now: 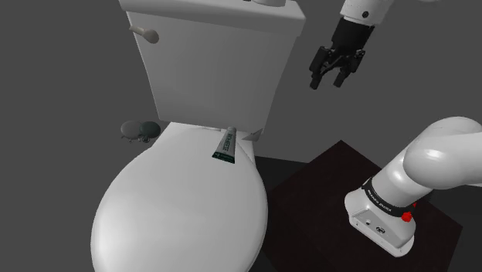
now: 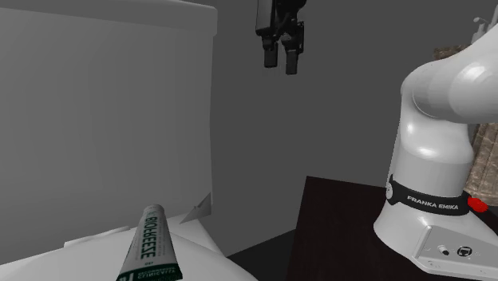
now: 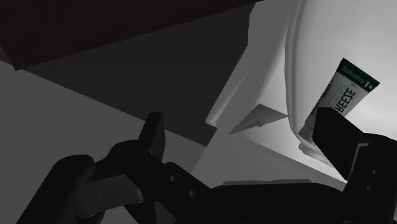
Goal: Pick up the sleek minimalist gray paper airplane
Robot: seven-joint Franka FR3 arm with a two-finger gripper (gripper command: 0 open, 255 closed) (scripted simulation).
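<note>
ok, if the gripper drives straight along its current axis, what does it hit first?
The gripper probably meets the grey floor between toilet and stand, though depth is unclear: the paper airplane on the toilet's edge lies close beside that line.

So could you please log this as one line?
fingers open, airborne beside tank | paper airplane at rear of lid, untouched | tube on lid

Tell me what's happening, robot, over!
Black gripper open, high beside white toilet tank. Small grey paper airplane untouched at tank's base, beside green-and-white tube. Nothing in between.
</note>
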